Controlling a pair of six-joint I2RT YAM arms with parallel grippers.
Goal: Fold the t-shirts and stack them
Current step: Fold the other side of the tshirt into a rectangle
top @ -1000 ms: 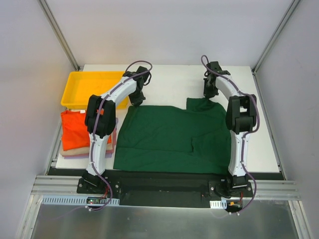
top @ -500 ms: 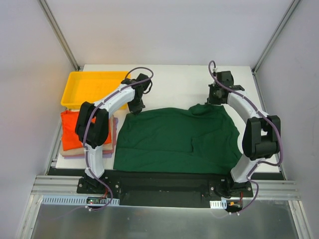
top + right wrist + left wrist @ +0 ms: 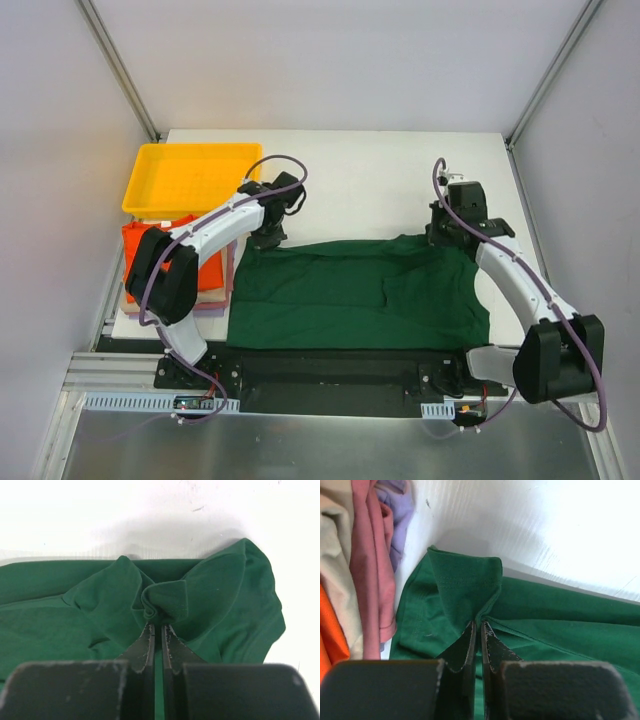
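Observation:
The dark green t-shirt (image 3: pixel 360 290) lies spread across the near half of the table, its far edge lifted and drawn towards me. My left gripper (image 3: pixel 266 232) is shut on the shirt's far left corner; the left wrist view shows the green cloth (image 3: pixel 465 595) pinched between the jaws (image 3: pixel 479 625). My right gripper (image 3: pixel 445 232) is shut on the far right corner, a bunched fold (image 3: pixel 165 600) pinched between its jaws (image 3: pixel 157 626). A stack of folded t-shirts lies at the left, orange (image 3: pixel 140 262) on top, with beige (image 3: pixel 332 595) and pink-lilac (image 3: pixel 370 580) layers.
A yellow plastic tray (image 3: pixel 185 180) stands at the back left, just behind the stack. White table (image 3: pixel 370 180) shows beyond the green shirt. A black rail (image 3: pixel 330 365) runs along the near edge between the arm bases.
Both grippers have moved towards me with the green shirt's far edge, folding it over; the shirt now covers a shorter span front to back.

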